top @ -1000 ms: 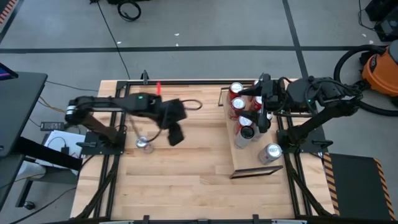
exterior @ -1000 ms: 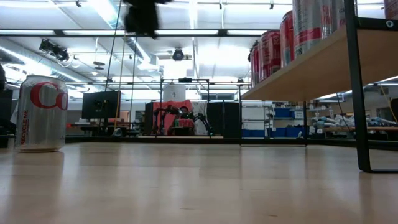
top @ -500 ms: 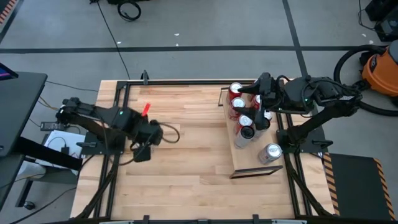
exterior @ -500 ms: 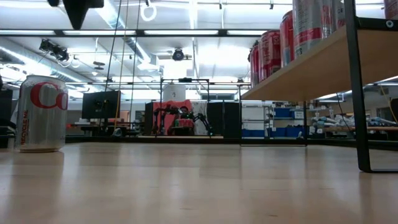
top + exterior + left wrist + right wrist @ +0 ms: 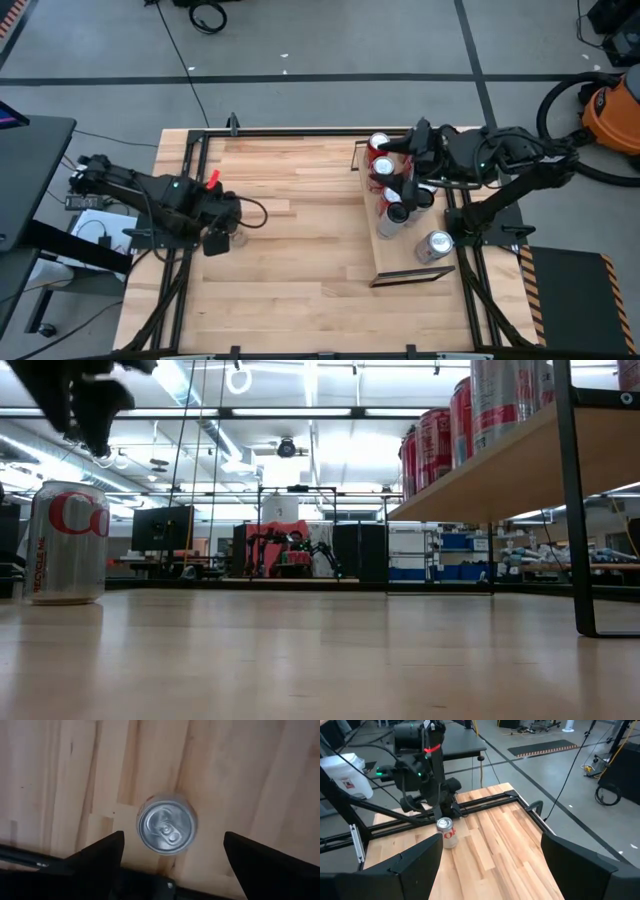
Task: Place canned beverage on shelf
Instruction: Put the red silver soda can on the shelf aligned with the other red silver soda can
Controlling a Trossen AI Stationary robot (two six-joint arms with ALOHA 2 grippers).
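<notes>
A silver canned beverage (image 5: pixel 165 824) with red lettering stands upright on its base on the plank tabletop near the left edge (image 5: pixel 236 238) (image 5: pixel 67 543). My left gripper (image 5: pixel 172 842) hangs open just above it, fingers pointing down on either side of the can's top, touching nothing (image 5: pixel 218 241) (image 5: pixel 85 400). The shelf (image 5: pixel 405 250), a raised light-wood board (image 5: pixel 500 470), stands at the right and carries several red and silver cans (image 5: pixel 385 175). My right gripper (image 5: pixel 408 170) hovers open over the shelf's far end, nothing between its fingers (image 5: pixel 490 865).
Black metal rails (image 5: pixel 180 250) frame the tabletop on the left and right. The shelf's dark leg (image 5: pixel 575 500) stands on the table at the right. Bare planks (image 5: pixel 300 250) lie between the can and the shelf. A separate silver can (image 5: pixel 437 245) sits at the shelf's near right.
My left gripper has swung from the table's middle toward the left edge and come down over the silver can, which has stayed put.
</notes>
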